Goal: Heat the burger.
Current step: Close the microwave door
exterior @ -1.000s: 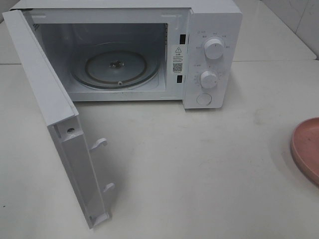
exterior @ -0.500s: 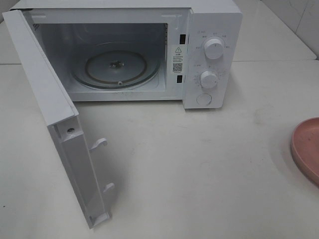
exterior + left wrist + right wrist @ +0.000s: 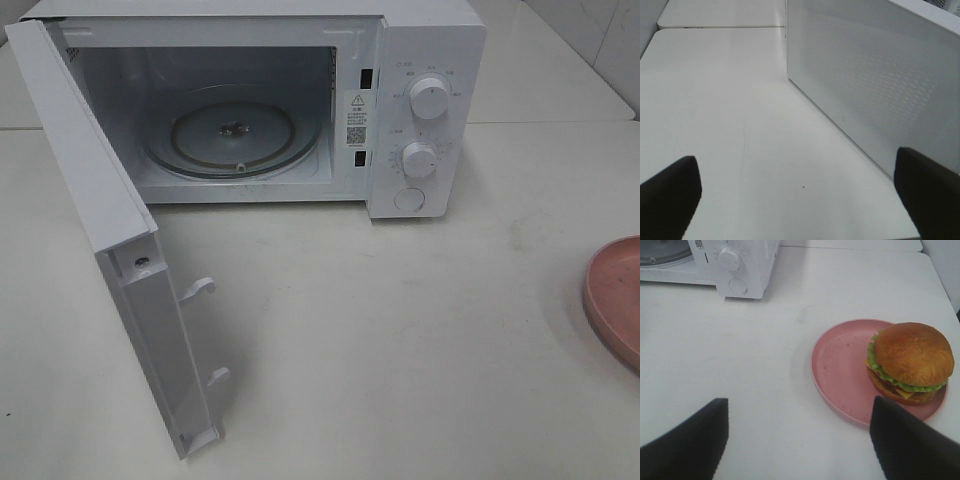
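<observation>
The burger [image 3: 909, 362], with its orange-brown bun, green lettuce and yellow cheese, sits on the right side of a pink plate [image 3: 840, 375] in the right wrist view. My right gripper [image 3: 800, 437] is open, its dark fingers [image 3: 687, 447] spread wide a little short of the plate, holding nothing. In the exterior high view only the plate's edge [image 3: 612, 300] shows at the right border; the burger is out of that view. The left gripper [image 3: 800, 195] is open over bare table beside the microwave door's outer face [image 3: 875, 85].
A white microwave [image 3: 425, 60] stands at the back with its door [image 3: 110, 250] swung open toward the front left. Its glass turntable [image 3: 235, 135] is bare. Two knobs [image 3: 428, 98] and a button are on its right panel. White tabletop [image 3: 400, 330] lies between microwave and plate.
</observation>
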### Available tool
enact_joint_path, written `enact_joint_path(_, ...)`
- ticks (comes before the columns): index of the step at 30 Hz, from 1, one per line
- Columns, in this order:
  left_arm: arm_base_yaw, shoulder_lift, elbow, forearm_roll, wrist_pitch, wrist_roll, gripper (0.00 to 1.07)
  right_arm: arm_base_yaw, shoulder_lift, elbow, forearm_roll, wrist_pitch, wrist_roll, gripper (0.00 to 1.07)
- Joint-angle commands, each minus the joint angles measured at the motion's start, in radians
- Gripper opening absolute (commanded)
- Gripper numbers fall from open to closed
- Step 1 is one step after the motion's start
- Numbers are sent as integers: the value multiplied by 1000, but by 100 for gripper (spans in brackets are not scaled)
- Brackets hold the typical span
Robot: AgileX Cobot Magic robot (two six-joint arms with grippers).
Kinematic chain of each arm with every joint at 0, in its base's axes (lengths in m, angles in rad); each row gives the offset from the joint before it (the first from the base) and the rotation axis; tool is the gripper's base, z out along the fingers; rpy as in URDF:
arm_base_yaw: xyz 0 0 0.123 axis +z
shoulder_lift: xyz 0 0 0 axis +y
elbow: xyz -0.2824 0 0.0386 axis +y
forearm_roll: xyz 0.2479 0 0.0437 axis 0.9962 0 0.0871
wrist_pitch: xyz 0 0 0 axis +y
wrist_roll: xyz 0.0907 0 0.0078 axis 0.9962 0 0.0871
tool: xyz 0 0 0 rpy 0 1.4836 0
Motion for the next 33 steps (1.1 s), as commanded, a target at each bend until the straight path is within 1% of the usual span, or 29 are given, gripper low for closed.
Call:
enact_joint_path(1,4,-21,2,-4,-17,-8,101,-7,-27,-2,3,-6,-7,76)
enact_joint_path(12,4,-19,1,-4,-20,-10,101,-7,-27,-2,3,-6,-7,76)
enact_joint_path(18,4,56,-33,-12,-84,-11,100,-7,-27,-2,3,-7,-7,75)
enact_joint_path(20,4,122,-33,1,-137,-11,89,-7,-27,-2,3,-7,-7,75)
enact_joint_path(21,4,122,-33,1,-137,-11,89,-7,-27,-2,3,-7,-7,75)
enact_joint_path(22,4,165,-30,8,-186,-11,75,-7,-27,-2,3,-7,-7,75)
enact_joint_path(23,4,188,-28,12,-212,-11,65,-7,-27,-2,3,-7,-7,75)
enact_joint_path(24,4,188,-28,12,-212,-11,65,-7,-27,-2,3,-7,-7,75)
enact_joint_path(25,4,226,-17,11,-264,-11,43,-7,-27,-2,3,-7,-7,75)
enact_joint_path(26,4,246,-9,11,-294,-11,33,-7,-27,-2,3,-7,-7,75)
enact_joint_path(27,4,246,-9,11,-294,-11,33,-7,-27,-2,3,-7,-7,75)
enact_joint_path(28,4,290,14,12,-362,-10,16,-7,-27,-2,3,-7,-7,75)
enact_joint_path(29,4,290,14,12,-362,-10,16,-7,-27,-2,3,-7,-7,75)
enact_joint_path(30,3,331,36,13,-435,-7,1,-7,-27,-2,3,-7,-7,75)
enact_joint_path(31,3,354,48,13,-471,-3,0,-7,-27,-2,3,-7,-7,75)
enact_joint_path(32,3,354,48,13,-471,-3,0,-7,-27,-2,3,-7,-7,75)
enact_joint_path(33,3,396,73,11,-548,-1,0,-7,-27,-2,3,-7,-7,75)
